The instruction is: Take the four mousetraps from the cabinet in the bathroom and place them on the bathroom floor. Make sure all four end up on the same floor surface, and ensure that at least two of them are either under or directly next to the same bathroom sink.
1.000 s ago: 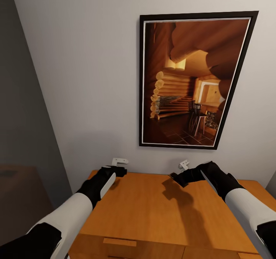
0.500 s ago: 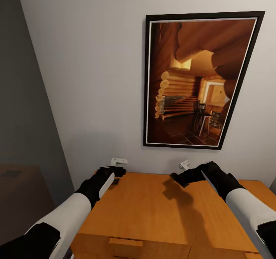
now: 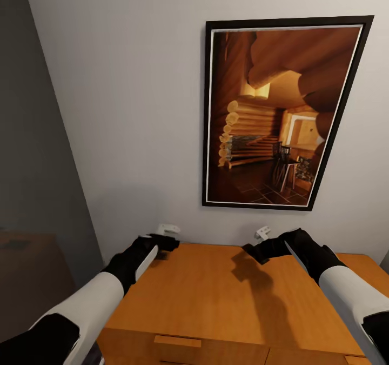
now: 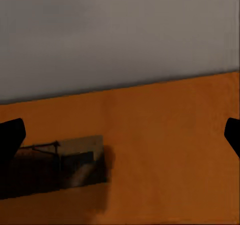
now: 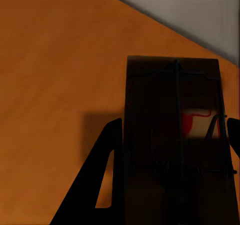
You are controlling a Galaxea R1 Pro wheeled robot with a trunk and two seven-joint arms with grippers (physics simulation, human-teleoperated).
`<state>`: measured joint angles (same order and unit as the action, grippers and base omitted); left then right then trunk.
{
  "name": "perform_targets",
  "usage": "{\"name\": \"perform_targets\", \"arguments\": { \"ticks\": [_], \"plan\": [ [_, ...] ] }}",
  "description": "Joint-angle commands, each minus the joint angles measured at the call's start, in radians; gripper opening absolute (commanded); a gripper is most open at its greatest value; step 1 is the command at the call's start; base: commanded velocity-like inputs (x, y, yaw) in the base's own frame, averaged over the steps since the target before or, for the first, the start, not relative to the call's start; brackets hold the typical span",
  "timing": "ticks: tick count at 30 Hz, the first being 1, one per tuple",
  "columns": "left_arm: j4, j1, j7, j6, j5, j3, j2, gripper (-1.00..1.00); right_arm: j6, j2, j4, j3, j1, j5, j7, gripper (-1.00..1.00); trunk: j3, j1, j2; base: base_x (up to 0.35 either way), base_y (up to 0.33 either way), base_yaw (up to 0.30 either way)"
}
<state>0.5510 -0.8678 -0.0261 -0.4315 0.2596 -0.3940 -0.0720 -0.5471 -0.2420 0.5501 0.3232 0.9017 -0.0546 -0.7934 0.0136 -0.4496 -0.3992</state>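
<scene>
On the cabinet point(image 3: 227, 294) top: left gripper point(image 4: 120, 132) spread wide, mousetrap point(image 4: 70, 162) lying off-centre toward one fingertip (long axis crosswise). Right gripper point(image 5: 170, 140) clamps another mousetrap point(image 5: 175, 135).

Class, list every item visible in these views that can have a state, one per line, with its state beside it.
left gripper: open, jaws wide apart above the cabinet top.
right gripper: shut on a mousetrap.
mousetrap in right gripper: held, above the cabinet top.
second mousetrap: lying flat on the cabinet top.
cabinet: drawers closed.
</scene>
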Motion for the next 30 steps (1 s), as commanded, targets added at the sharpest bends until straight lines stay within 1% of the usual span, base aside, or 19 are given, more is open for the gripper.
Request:
{"name": "perform_targets", "arguments": {
  "ticks": [1,4,5,6,7,10,13,14,15,17,18,19,21,22,23,24,27,28,30],
  "plan": [
    [0.002,0.0,0.011,-0.001,-0.011,-0.044,0.001,1.0,-0.003,-0.001,0.001,0.002,0.0,-0.003,-0.002,-1.0,-0.001,0.0,-0.001,0.0,0.0,0.0],
    [0.001,0.0,0.03,0.002,-0.081,-0.196,0.001,1.0,-0.001,0.002,0.001,0.002,0.0,-0.001,0.023,-1.0,-0.001,0.0,-0.001,0.0,0.0,0.0],
    [0.001,0.0,0.032,0.002,-0.088,-0.22,0.001,1.0,-0.001,0.003,0.001,0.002,0.0,-0.001,0.029,-1.0,-0.001,0.0,-0.001,0.0,0.0,0.0],
    [0.001,0.0,0.034,0.003,-0.1,-0.261,0.001,1.0,-0.001,0.004,0.001,0.002,0.0,-0.001,0.043,-1.0,-0.001,0.0,-0.001,0.0,0.0,0.0],
    [0.001,0.0,0.036,0.004,-0.107,-0.291,0.001,1.0,-0.001,0.005,0.001,0.002,0.0,0.0,0.057,-1.0,-0.001,0.0,-0.001,0.0,0.0,0.0],
    [0.002,0.0,0.037,0.005,-0.119,-0.331,0.002,1.0,-0.002,0.007,0.0,0.002,0.0,0.002,0.077,-1.0,-0.001,0.0,-0.001,0.0,0.0,0.0],
    [0.006,0.0,0.073,0.021,-0.127,-0.393,0.029,1.0,-0.002,0.009,-0.002,0.002,0.0,0.004,0.087,-1.0,-0.001,0.0,-0.001,0.0,0.0,0.0],
    [0.007,0.0,0.111,0.028,-0.128,-0.44,0.043,1.0,-0.002,0.01,-0.002,0.002,0.0,0.004,0.088,-1.0,-0.001,0.0,-0.001,0.0,0.0,0.0],
    [0.008,0.0,0.124,0.029,-0.128,-0.459,0.047,1.0,-0.002,0.01,-0.002,0.002,0.0,0.004,0.088,-1.0,-0.001,0.0,-0.001,0.0,0.0,0.0],
    [0.008,0.0,0.159,0.047,-0.13,-0.528,0.059,1.0,-0.005,0.01,-0.002,0.002,0.0,0.004,0.088,-1.0,-0.001,0.0,-0.001,0.0,0.0,0.0],
    [0.008,0.0,0.168,0.062,-0.131,-0.551,0.065,1.0,-0.006,0.01,-0.002,0.002,0.0,0.004,0.088,-1.0,-0.001,0.0,-0.001,0.0,0.0,0.0],
    [0.008,0.0,0.176,0.081,-0.132,-0.573,0.078,1.0,-0.007,0.011,-0.002,0.002,0.0,0.005,0.088,-1.0,-0.001,0.0,-0.001,0.0,0.0,0.0],
    [0.007,0.0,0.18,0.093,-0.131,-0.585,0.098,1.0,-0.006,0.012,-0.004,0.002,-0.001,0.005,0.087,-1.0,-0.001,0.0,-0.001,0.0,0.0,0.0],
    [0.007,0.0,0.184,0.114,-0.13,-0.593,0.14,1.0,-0.004,0.016,-0.012,0.002,-0.003,0.005,0.086,-1.0,-0.001,0.0,-0.001,0.0,0.0,0.0],
    [0.008,0.0,0.184,0.124,-0.13,-0.594,0.152,1.0,-0.003,0.017,-0.014,0.003,-0.003,0.005,0.085,-1.0,-0.001,0.0,-0.001,0.0,0.0,0.0],
    [0.008,0.0,0.186,0.152,-0.129,-0.596,0.175,1.0,-0.002,0.019,-0.017,0.003,-0.004,0.005,0.084,-1.0,-0.001,0.0,-0.001,0.0,0.0,0.0],
    [0.009,0.0,0.205,0.265,-0.126,-0.594,0.237,1.0,-0.001,0.029,-0.021,0.003,-0.005,0.004,0.085,-1.0,-0.001,0.0,-0.001,0.0,0.0,0.0],
    [0.009,0.0,0.235,0.309,-0.123,-0.59,0.264,1.0,-0.001,0.032,-0.022,0.003,-0.005,0.004,0.085,-1.0,-0.001,0.0,-0.001,0.0,0.0,0.0],
    [0.009,0.0,0.309,0.35,-0.121,-0.577,0.301,1.0,-0.001,0.036,-0.023,0.003,-0.005,0.004,0.086,-1.0,-0.001,0.0,-0.001,0.0,0.0,0.0]
  ]
}}
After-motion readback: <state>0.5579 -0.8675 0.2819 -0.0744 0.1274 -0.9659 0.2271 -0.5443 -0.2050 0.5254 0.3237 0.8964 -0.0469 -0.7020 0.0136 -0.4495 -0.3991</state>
